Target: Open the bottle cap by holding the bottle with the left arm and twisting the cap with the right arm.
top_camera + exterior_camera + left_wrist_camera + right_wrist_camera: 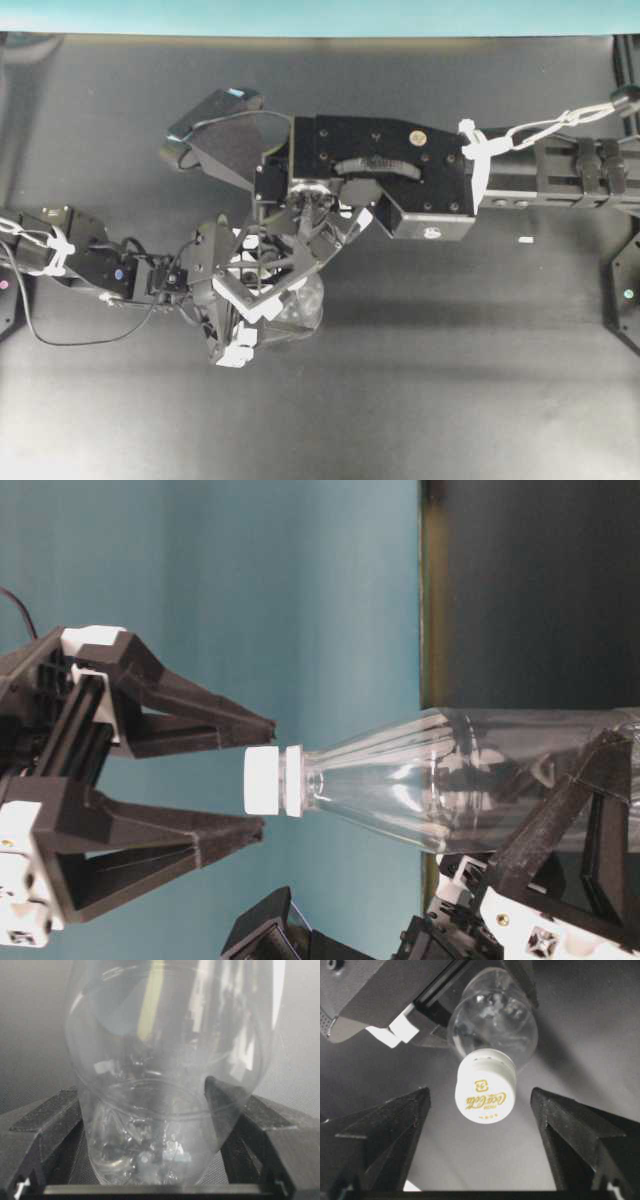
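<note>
1. Bench [420,400]: a flat, matte, dark grey-black surface that fills nearly the whole overhead view; a teal band borders its far edge.
2. White scrap [525,240]: a tiny flat piece lying directly on the bench toward the right side, well apart from the bottle.
3. Bottle [300,310]: clear plastic, standing near the centre of the bench; whether its base actually touches the surface cannot be told.
4. Bench surface in the wrist views: plain dark grey, unmarked.
</note>
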